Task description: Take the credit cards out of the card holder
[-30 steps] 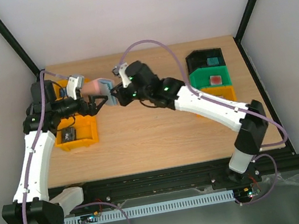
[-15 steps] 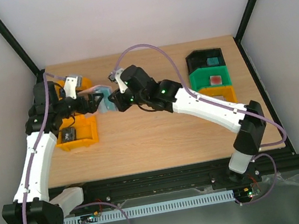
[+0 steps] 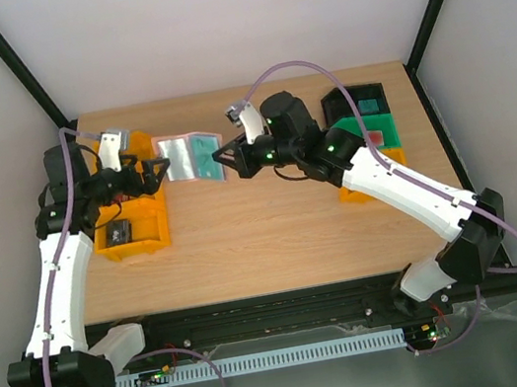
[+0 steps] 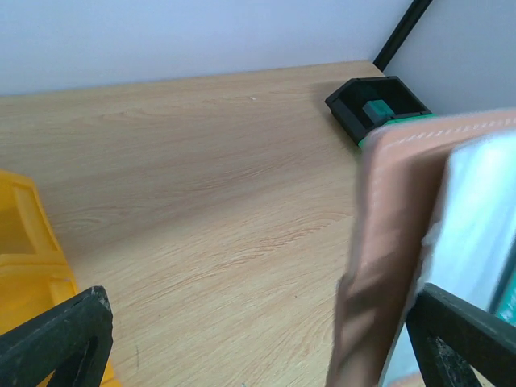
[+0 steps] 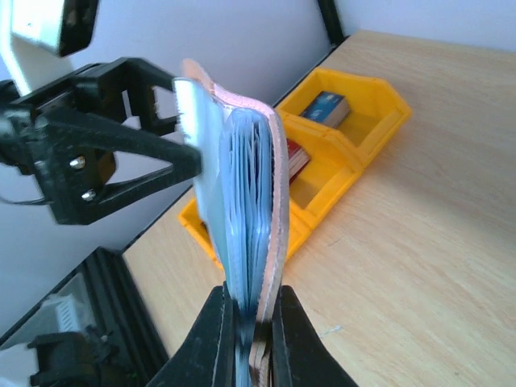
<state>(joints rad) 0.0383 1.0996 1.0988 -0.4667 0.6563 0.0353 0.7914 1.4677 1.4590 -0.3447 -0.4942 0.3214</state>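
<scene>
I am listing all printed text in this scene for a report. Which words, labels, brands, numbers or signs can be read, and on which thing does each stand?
No text can be read in any view.
The card holder shows no print on its outside.
The blue card in the yellow bin is too small and blurred to read.
The teal card in the black bin is also too small to read.

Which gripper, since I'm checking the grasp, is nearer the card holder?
Right. The right gripper grips the card holder by one edge; the left gripper stands open at the opposite edge.
</scene>
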